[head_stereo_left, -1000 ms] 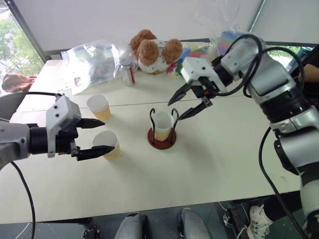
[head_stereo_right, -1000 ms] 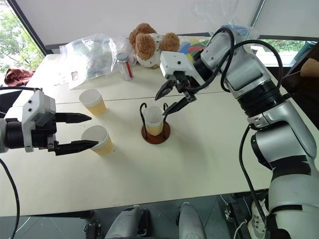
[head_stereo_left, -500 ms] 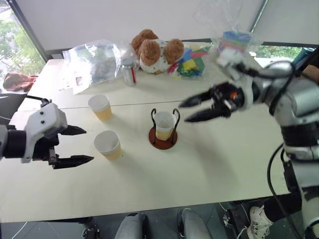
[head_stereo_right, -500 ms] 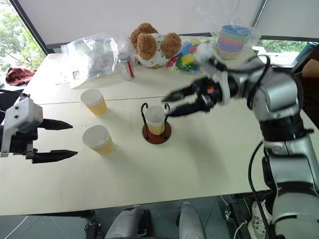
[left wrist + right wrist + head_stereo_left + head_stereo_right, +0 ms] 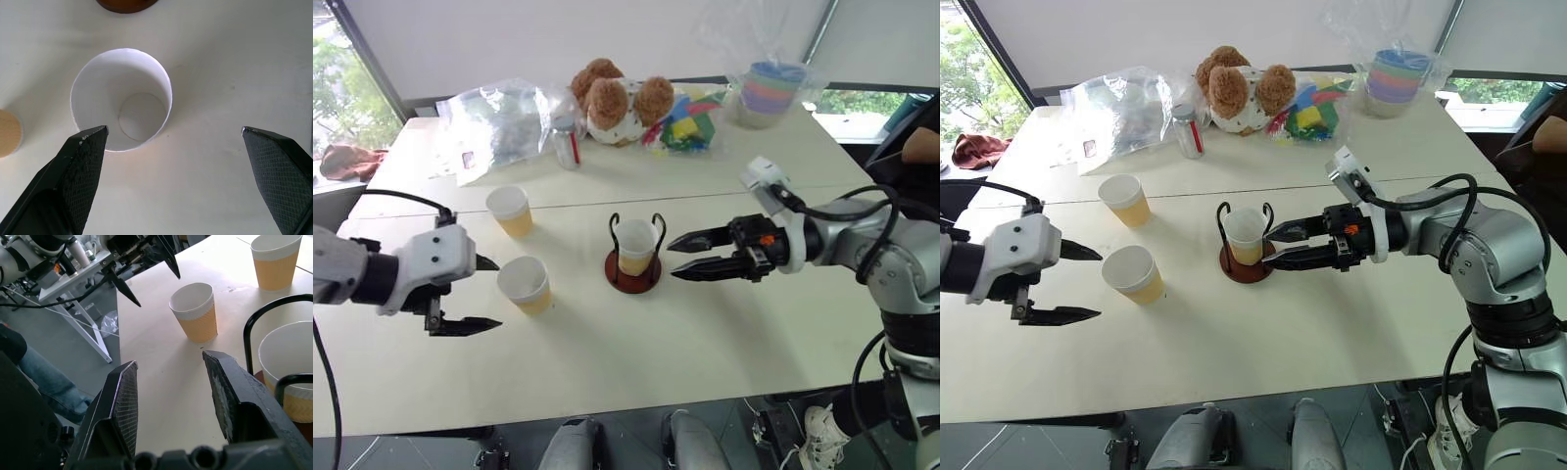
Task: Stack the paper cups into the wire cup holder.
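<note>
Altogether, head views: three paper cups [image 5: 524, 283], one seated in the wire cup holder [image 5: 633, 258], two loose on the table [image 5: 724, 333].
Left wrist view: left gripper [image 5: 173, 147] spread wide above the nearer loose cup.
Right wrist view: right gripper [image 5: 171, 382] parted, empty, just beside the holder.

Three paper cups [image 5: 1131, 273], one wire cup holder [image 5: 1245, 257] on the table.
One cup sits in the holder; two stand loose; one teddy bear [image 5: 1234, 88], one stack of bowls [image 5: 1398, 78].

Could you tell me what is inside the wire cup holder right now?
One paper cup stands upright inside the wire cup holder, its white inside looking empty. Its bottom on the base is hidden by its own wall.
</note>
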`<state>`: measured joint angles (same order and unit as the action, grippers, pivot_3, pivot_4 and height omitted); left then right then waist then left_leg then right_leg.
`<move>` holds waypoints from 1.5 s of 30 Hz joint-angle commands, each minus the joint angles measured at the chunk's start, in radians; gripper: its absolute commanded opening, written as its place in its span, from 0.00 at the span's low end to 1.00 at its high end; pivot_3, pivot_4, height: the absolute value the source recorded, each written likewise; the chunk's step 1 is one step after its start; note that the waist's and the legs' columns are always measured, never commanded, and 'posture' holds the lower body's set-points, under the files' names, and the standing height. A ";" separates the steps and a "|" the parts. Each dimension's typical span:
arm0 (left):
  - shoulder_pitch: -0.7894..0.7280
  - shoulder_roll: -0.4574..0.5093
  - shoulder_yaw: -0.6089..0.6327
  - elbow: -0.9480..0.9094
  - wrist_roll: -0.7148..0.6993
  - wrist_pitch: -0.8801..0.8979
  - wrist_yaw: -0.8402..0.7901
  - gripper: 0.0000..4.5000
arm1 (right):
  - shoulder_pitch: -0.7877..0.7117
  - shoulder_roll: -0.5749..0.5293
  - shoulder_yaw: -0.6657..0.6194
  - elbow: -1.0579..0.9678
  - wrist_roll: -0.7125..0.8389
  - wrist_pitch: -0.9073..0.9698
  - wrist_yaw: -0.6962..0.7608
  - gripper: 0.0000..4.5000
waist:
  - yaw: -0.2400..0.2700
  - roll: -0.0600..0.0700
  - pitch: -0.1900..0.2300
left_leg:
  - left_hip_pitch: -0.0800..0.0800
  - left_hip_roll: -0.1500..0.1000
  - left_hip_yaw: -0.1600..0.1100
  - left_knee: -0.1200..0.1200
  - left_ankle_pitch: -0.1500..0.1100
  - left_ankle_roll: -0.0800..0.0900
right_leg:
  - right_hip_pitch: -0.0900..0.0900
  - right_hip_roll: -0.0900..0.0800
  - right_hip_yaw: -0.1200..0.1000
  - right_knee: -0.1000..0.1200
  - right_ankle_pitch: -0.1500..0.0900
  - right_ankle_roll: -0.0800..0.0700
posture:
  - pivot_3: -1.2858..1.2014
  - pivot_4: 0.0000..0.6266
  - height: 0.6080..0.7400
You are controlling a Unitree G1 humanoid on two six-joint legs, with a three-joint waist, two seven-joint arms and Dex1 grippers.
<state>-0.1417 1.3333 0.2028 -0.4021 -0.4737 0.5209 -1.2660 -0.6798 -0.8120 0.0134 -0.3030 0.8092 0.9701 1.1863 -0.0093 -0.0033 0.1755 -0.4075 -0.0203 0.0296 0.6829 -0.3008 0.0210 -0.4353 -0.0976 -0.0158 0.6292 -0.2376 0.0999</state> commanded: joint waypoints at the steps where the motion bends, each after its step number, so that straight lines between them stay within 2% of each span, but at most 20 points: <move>1: -0.090 -0.024 -0.081 0.047 0.047 -0.058 -0.015 1.00 | 0.017 -0.005 -0.042 -0.041 0.024 -0.002 -0.031 0.50 | 0.000 0.000 0.000 | 0.000 0.000 0.000 0.000 0.000 0.000 | 0.000 0.000 -0.001 0.000 0.000 0.000 | 0.52 0.24 1.00; 7: -0.233 -0.115 -0.250 0.136 0.119 -0.123 -0.071 1.00 | 0.050 -0.002 -0.057 -0.062 0.030 -0.001 -0.077 0.50 | 0.000 0.000 0.000 | 0.000 0.000 0.000 0.001 0.000 0.001 | 0.001 0.002 -0.001 0.001 0.000 0.000 | 0.52 0.24 1.00; 8: -0.251 -0.132 -0.279 0.159 0.140 -0.142 -0.086 0.91 | 0.055 -0.003 -0.060 -0.067 0.031 -0.001 -0.084 0.52 | -0.001 -0.001 0.000 | 0.000 0.000 0.000 0.001 0.000 0.001 | 0.001 0.002 -0.001 0.001 0.000 0.000 | 0.52 0.24 1.00; 10: -0.273 -0.152 -0.315 0.198 0.172 -0.182 -0.113 0.83 | 0.062 -0.005 -0.067 -0.073 0.036 0.002 -0.099 0.52 | -0.001 -0.001 0.000 | 0.000 0.000 0.000 0.001 0.000 0.001 | 0.001 0.003 -0.001 0.001 0.000 0.000 | 0.52 0.24 1.00; 17: -0.315 -0.188 -0.365 0.297 0.250 -0.290 -0.169 0.04 | 0.075 -0.008 -0.077 -0.085 0.051 0.001 -0.134 0.52 | -0.001 -0.001 0.000 | 0.000 0.000 0.000 0.001 0.000 0.001 | 0.001 0.003 -0.001 0.001 0.000 0.001 | 0.52 0.24 1.00; 22: -0.384 -0.212 -0.346 0.313 0.241 -0.266 -0.178 0.01 | 0.095 -0.017 -0.082 -0.096 0.055 0.001 -0.156 0.52 | 0.002 -0.002 0.000 | 0.000 0.000 0.000 0.002 0.000 0.001 | 0.002 0.003 -0.001 0.001 0.000 0.001 | 0.52 0.24 1.00; 26: -0.456 -0.190 -0.342 0.380 0.280 -0.321 -0.201 0.01 | 0.127 -0.034 -0.087 -0.104 0.044 -0.008 -0.166 0.52 | 0.001 -0.003 0.000 | 0.000 0.000 0.000 0.002 0.000 0.001 | 0.002 0.003 -0.001 0.001 0.000 0.001 | 0.52 0.24 1.00; 29: -0.775 -0.260 -0.364 0.516 0.239 -0.240 -0.292 0.01 | 0.169 -0.107 -0.083 -0.051 -0.061 -0.074 -0.158 0.52 | 0.018 -0.007 0.002 | 0.000 0.000 -0.002 0.003 0.000 0.001 | 0.002 0.004 -0.002 0.001 0.000 0.001 | 0.52 0.24 1.00; 31: -0.988 -0.315 -0.441 0.613 0.191 -0.213 -0.339 0.01 | 0.175 -0.140 -0.103 -0.010 -0.093 -0.116 -0.137 0.52 | 0.026 -0.009 0.003 | -0.003 0.001 -0.004 0.009 0.000 0.002 | 0.003 0.006 -0.005 0.001 0.000 0.002 | 0.52 0.24 1.00; 36: -1.281 -0.434 -0.666 0.869 0.094 -0.294 -0.348 0.01 | 0.164 -0.153 -0.114 -0.010 -0.084 -0.133 -0.114 0.52 | 0.021 -0.004 0.000 | 0.000 -0.001 -0.003 0.015 -0.004 0.009 | 0.010 0.004 -0.003 0.001 0.000 0.005 | 0.52 0.24 1.00; 41: -1.384 -0.538 -0.856 1.048 0.017 -0.415 -0.348 0.01 | 0.216 -0.118 -0.141 -0.068 -0.063 -0.117 -0.179 0.52 | 0.016 -0.005 0.001 | -0.001 0.000 -0.003 0.015 -0.004 0.009 | 0.007 0.005 -0.003 0.002 0.000 0.005 | 0.52 0.24 1.00; 45: -1.418 -0.630 -0.919 1.159 -0.001 -0.505 -0.348 0.01 | 0.260 -0.103 -0.175 -0.119 -0.039 -0.093 -0.234 0.52 | 0.019 -0.005 0.001 | -0.002 0.001 -0.004 0.014 -0.004 0.009 | 0.005 0.005 -0.003 0.002 -0.001 0.006 | 0.52 0.24 1.00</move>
<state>-1.5138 0.7181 -0.7179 0.7262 -0.4530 0.0630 -1.6110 -0.4167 -0.9208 -0.1074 -0.3757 0.7442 0.8727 0.9756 0.0095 -0.0085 0.1766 -0.4101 -0.0198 0.0259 0.6971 -0.3052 0.0302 -0.4299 -0.0925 -0.0188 0.6311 -0.2381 0.1054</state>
